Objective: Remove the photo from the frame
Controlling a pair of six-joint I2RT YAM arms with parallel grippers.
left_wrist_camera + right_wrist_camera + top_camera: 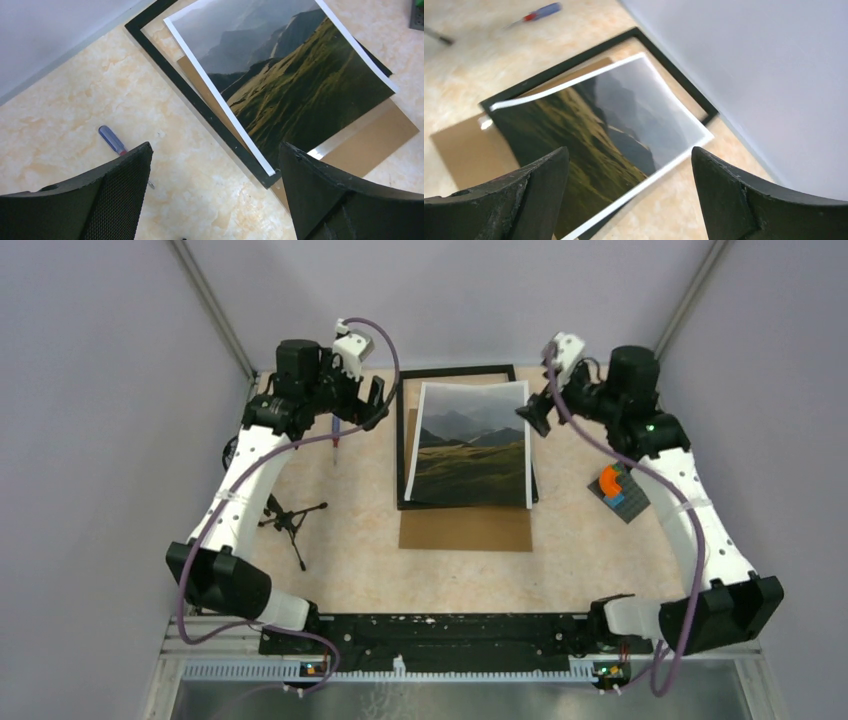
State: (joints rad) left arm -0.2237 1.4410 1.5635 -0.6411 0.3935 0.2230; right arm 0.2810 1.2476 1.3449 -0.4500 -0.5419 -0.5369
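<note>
Plainly, the left gripper and right gripper, both black two-finger claws, hang released and empty on either side of the large paper mountain-landscape photo. It lies loose and skewed atop the thin black rectangular frame, with a plain brown backing board jutting out underneath at the near end.
</note>
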